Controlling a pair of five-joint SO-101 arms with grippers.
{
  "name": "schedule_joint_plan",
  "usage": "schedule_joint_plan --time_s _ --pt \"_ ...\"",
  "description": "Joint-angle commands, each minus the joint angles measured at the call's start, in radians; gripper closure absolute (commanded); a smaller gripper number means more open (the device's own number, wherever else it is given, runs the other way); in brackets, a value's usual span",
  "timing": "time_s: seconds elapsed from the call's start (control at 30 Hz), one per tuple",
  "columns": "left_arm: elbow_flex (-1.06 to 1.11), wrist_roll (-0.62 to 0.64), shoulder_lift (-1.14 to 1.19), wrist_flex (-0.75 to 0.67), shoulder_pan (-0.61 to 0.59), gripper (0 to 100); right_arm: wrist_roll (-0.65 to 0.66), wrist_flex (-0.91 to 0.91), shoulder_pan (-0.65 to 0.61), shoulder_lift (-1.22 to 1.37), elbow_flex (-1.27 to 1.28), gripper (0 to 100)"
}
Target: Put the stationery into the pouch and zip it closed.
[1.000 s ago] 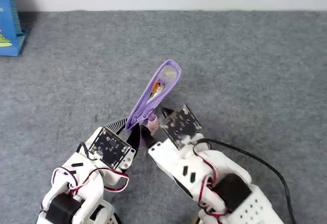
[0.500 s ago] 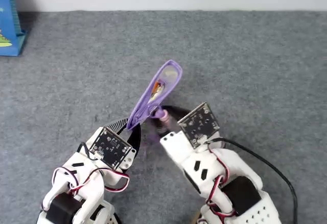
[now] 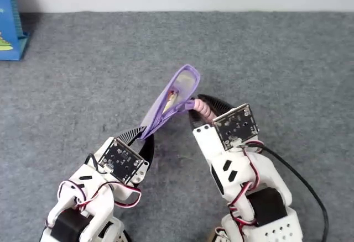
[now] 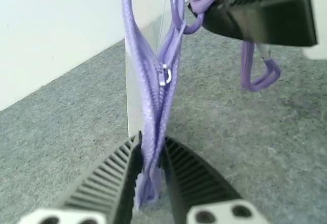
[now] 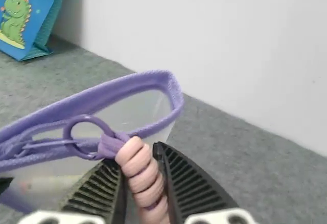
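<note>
Purple clear pouch [image 3: 166, 108] aloft, zip [image 4: 164, 75] partly open, stationery [image 3: 171, 94] inside, pink coil [image 3: 201, 109] attached.

No legible text, number, label or sign anywhere.
Blue bag [image 5: 30, 17] at table edge by wall: green dinosaur drawing [image 5: 14, 22] on its face, no lettering readable; in high view same bag [image 3: 8, 26] cut off by frame edge, print indistinct.
Circuit boards on arm wrists [image 3: 123, 161] [image 3: 236, 126]: tiny markings, too small to read.
</note>
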Motion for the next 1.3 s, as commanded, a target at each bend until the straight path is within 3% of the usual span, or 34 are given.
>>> schedule_joint_plan --time_s 0.0,0.4,0.8,1.27 --pt "-0.024 0.012 -0.002 0.005 -0.014 99 0.011 -0.067 0.09 -0.013 -0.011 99.1" --pt "-0.024 0.012 -0.002 0.006 -0.014 99 0.012 -0.358 0.271 0.325 -0.032 99.1" --pt "-0.024 0.012 -0.002 0.006 -0.014 99 0.003 -0.364 0.423 0.682 -0.298 99.1" --pt "-0.033 0.005 -0.002 0.003 -0.014 98 0.017 -0.309 0.423 0.699 -0.298 99.1"
